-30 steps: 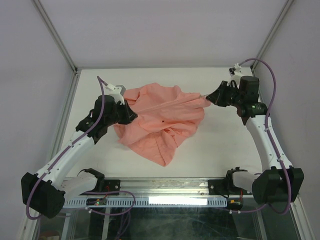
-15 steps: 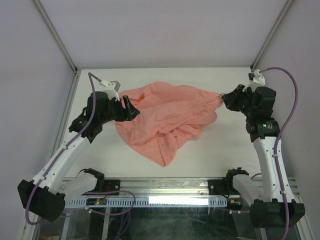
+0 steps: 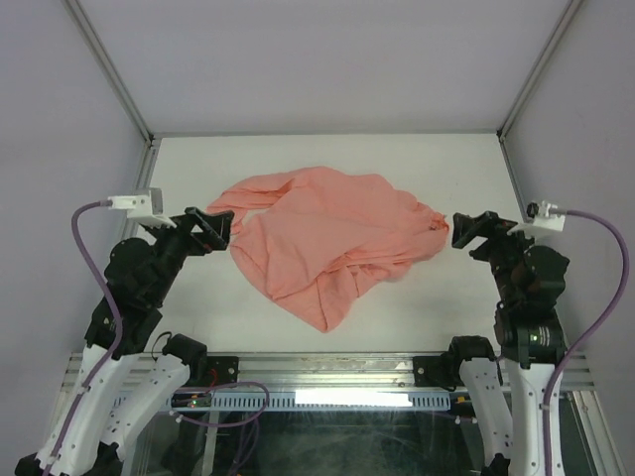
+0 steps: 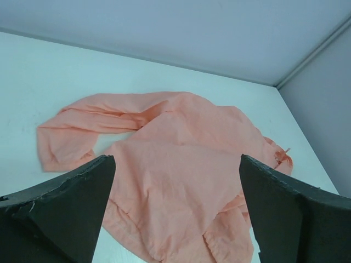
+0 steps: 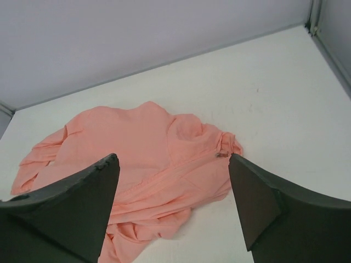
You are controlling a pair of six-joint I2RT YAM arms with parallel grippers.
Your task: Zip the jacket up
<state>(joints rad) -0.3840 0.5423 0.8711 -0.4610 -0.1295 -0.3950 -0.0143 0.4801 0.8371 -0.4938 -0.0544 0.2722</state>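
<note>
The salmon-pink jacket lies crumpled in the middle of the white table, one sleeve stretched toward the left. It also fills the left wrist view and the right wrist view. A small dark zipper pull shows at its right edge. My left gripper hangs open just off the jacket's left side, holding nothing. On the opposite side my right gripper is open and empty, a little clear of the cloth. Both sets of dark fingers stand wide apart.
The white table is bounded by metal frame posts and pale walls on three sides. The arm bases and a cable rail run along the near edge.
Both grippers let go of the jacket, opened and moved up and outward to the sides. The cloth dropped and settled flatter on the table.
</note>
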